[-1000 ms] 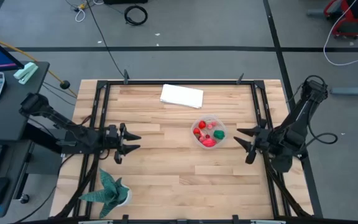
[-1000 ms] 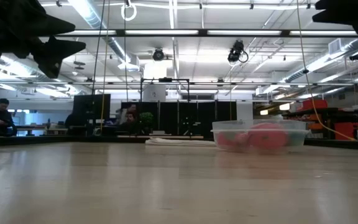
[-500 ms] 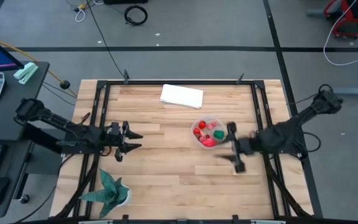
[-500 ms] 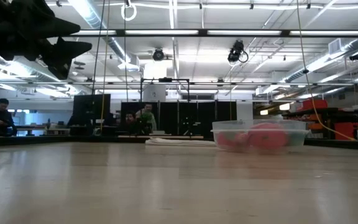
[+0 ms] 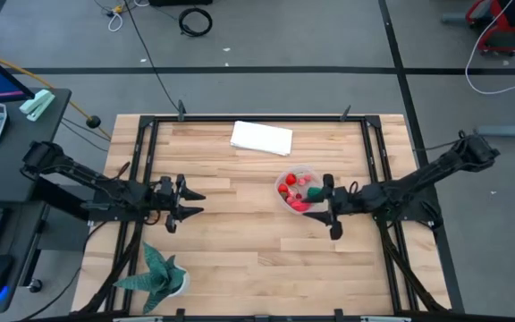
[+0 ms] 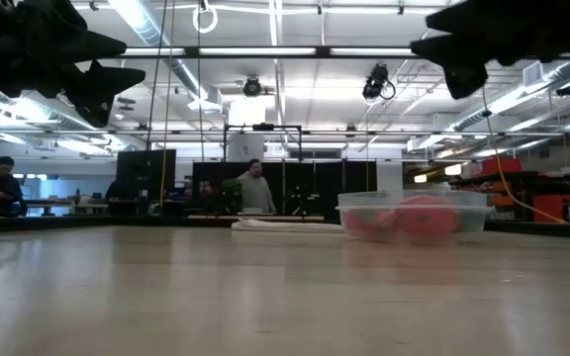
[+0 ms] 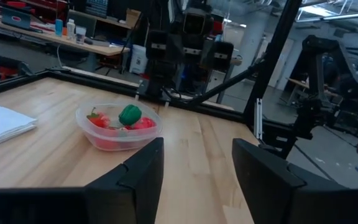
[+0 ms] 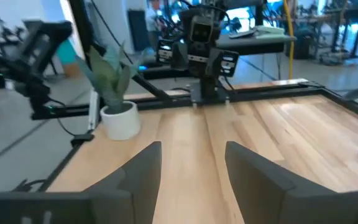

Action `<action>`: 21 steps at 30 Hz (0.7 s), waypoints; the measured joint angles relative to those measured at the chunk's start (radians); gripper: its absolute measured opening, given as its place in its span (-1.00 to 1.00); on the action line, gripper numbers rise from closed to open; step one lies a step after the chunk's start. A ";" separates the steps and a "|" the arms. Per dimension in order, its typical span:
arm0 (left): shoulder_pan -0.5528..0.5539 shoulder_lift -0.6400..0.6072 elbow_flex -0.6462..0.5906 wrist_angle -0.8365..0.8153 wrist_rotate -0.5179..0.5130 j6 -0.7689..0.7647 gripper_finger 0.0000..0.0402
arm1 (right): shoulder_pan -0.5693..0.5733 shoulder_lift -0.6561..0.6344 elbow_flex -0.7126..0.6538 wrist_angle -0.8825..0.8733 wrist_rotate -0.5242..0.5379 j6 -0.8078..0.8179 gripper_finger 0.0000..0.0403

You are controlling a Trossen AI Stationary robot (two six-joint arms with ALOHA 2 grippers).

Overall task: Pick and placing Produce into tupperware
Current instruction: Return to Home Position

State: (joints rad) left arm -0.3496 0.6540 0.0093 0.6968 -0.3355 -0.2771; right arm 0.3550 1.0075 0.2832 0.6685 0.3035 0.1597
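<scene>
Table (image 5: 240, 259): wood, centre frame.
Right gripper (image 5: 331, 207): fingers spread, empty; it has advanced from the table's right edge to just beside the tupperware.
Left gripper (image 5: 182, 199): left-centre, fingers parted, hardly moved.
Tupperware (image 5: 299, 169): right of centre, upright, round, no long axis.
Produce (image 5: 300, 203): inside it.

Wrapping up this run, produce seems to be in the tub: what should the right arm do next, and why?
Probably pull the right gripper straight back toward its side of the table. It hangs open and empty beside the clear tub, the toy produce already lies inside, and the left gripper waits open at the left.
</scene>
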 joint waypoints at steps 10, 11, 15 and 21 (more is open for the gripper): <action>0.000 0.000 0.000 -0.007 0.000 0.012 -0.05 | 0.000 -0.231 -0.192 0.055 0.013 -0.036 -0.07; 0.000 0.000 0.000 -0.007 -0.002 0.027 -0.06 | 0.000 -0.257 -0.213 0.055 0.032 -0.033 -0.07; 0.000 0.000 0.000 -0.008 -0.003 0.060 -0.06 | -0.001 -0.345 -0.272 0.014 0.064 -0.018 -0.07; 0.000 0.000 0.000 -0.016 -0.003 0.029 -0.03 | -0.015 -0.405 -0.262 -0.040 0.071 -0.069 -0.07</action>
State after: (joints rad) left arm -0.3496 0.6540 0.0090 0.6811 -0.3389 -0.2479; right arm 0.3401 0.6024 0.0212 0.6290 0.3740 0.0908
